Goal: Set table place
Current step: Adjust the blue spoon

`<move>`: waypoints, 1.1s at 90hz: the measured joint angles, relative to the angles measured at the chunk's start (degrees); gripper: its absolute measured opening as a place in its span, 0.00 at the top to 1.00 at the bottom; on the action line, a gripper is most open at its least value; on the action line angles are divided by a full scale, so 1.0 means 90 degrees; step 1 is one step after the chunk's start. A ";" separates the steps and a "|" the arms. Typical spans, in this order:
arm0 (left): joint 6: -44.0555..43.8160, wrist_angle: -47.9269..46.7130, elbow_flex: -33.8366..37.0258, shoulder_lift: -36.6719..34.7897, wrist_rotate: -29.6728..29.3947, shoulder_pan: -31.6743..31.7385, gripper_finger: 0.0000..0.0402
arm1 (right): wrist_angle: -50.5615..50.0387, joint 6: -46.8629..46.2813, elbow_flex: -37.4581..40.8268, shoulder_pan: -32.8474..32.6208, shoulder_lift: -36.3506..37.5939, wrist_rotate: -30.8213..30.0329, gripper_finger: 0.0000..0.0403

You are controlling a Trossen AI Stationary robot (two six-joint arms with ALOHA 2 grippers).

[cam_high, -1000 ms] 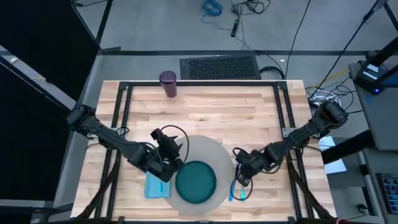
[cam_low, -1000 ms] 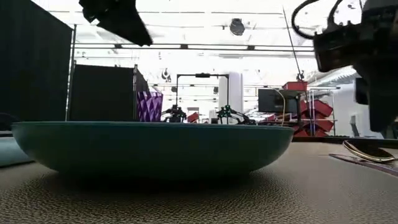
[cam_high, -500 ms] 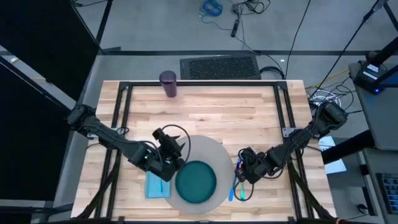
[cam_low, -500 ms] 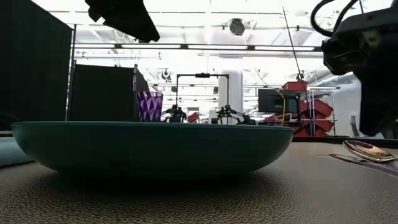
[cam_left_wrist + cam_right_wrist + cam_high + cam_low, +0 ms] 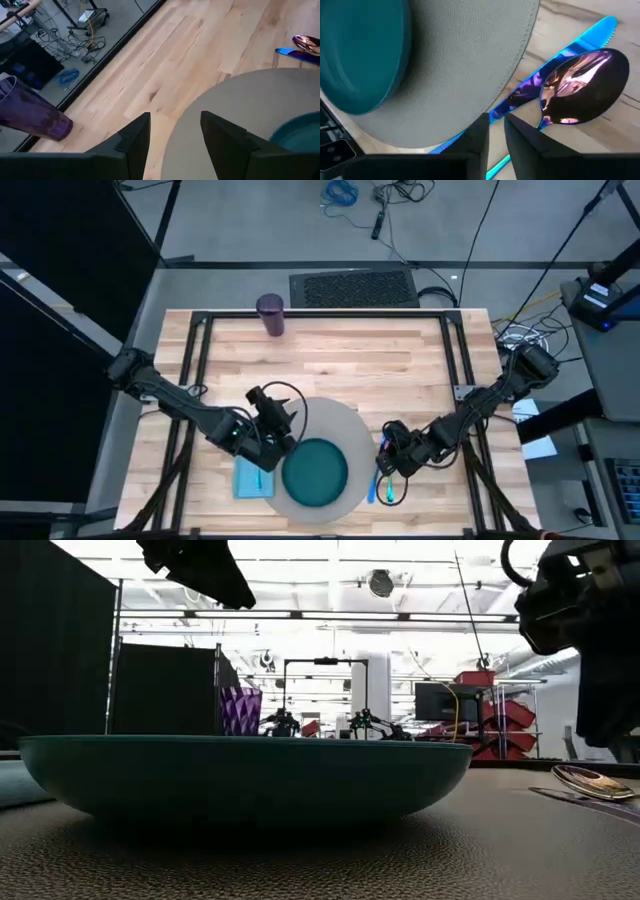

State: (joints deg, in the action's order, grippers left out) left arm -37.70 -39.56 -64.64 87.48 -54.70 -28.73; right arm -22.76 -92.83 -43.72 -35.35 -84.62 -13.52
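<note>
Right fingers [image 5: 495,134] nearly closed above the knife [image 5: 560,55] and spoon [image 5: 585,85] — left fingers [image 5: 175,140] apart, empty.

Grey floor [image 5: 250,235] lies beyond the worktop, strewn with loose cables [image 5: 395,195] and a coiled blue cord [image 5: 341,192]. A dark perforated mat [image 5: 352,287] sits by the far edge. Black curtains [image 5: 55,650] hang at one side; bright ceiling lights [image 5: 330,615] and red storage bins [image 5: 505,715] fill the room behind.

Left claw [image 5: 268,442] hovering low with fingers parted, right claw [image 5: 385,463] angled down, fingers nearly closed
</note>
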 joint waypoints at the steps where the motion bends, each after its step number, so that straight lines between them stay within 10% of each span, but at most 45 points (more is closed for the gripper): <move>1: 0.0030 0.0001 0.0000 0.0000 0.0000 0.0000 0.60 | 0.0000 -0.0002 0.0000 0.0000 0.0000 0.0000 0.81; 26: 0.0086 0.0003 0.0000 0.0002 0.0000 0.0041 0.60 | -0.0056 -0.0521 0.0000 -0.0019 0.0000 0.0320 0.66; 99: 0.0074 0.0014 0.0000 0.0002 0.0023 0.0058 0.60 | -0.0295 -0.1482 -0.0002 -0.0347 -0.0432 0.0166 0.78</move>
State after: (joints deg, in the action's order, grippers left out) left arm -37.04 -39.43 -64.64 87.50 -54.49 -28.21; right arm -25.42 -106.17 -43.75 -38.48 -88.51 -12.03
